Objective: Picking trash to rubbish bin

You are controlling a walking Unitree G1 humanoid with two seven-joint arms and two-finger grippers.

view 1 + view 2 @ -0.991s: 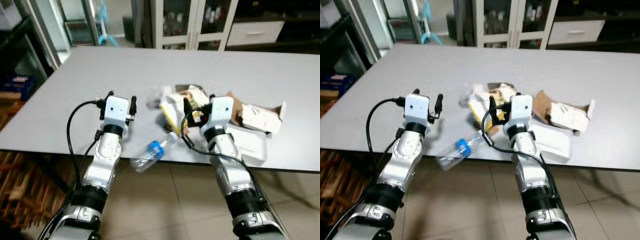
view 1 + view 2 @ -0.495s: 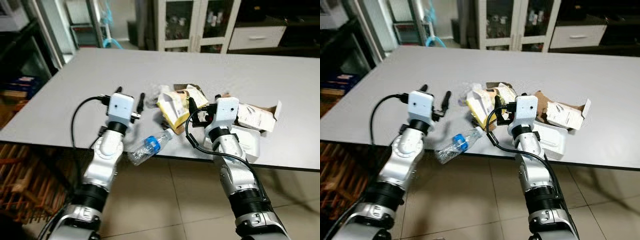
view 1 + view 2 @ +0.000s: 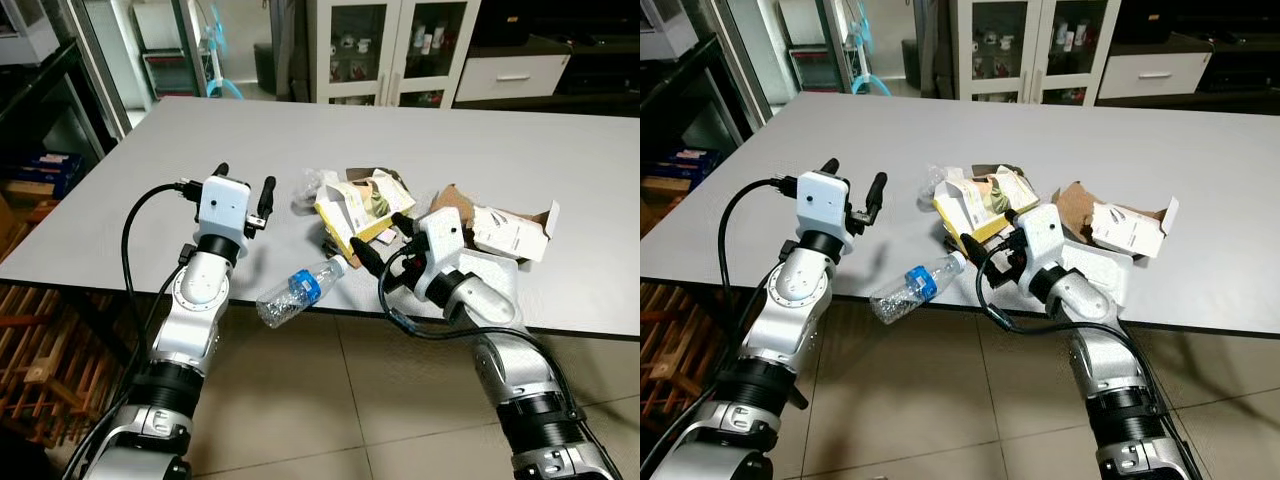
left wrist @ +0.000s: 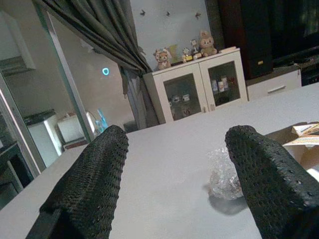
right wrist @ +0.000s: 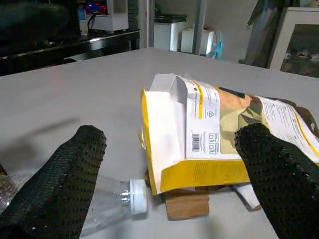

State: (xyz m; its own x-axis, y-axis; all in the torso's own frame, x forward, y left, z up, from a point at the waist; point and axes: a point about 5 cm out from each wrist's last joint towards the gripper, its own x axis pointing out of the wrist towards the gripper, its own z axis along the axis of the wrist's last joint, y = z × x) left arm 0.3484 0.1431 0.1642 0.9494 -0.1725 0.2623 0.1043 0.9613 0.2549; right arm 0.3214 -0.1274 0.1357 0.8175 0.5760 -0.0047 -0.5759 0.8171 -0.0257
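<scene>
Grey matte table (image 3: 150, 190), crinkled clear plastic bottle (image 3: 296, 291), yellow carton (image 3: 352, 208).

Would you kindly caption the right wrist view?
Open right gripper faces a yellow carton and a capped plastic bottle on the grey table.

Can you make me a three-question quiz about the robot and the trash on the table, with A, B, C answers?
1. Where does the plastic bottle lie?
A. at the table's near edge, sticking out over it
B. in the middle of the table
C. on the floor

2. What colour is the bottle's label?
A. red
B. blue
C. green

3. How is the right pincer?
A. shut on the bottle
B. shut on the carton
C. open, holding nothing

Answers:
1. A: the bottle's lower end juts past the edge of the grey table.
2. B: a blue band wraps its middle.
3. C: its fingers are spread wide in front of the yellow carton and the bottle's cap.
</scene>
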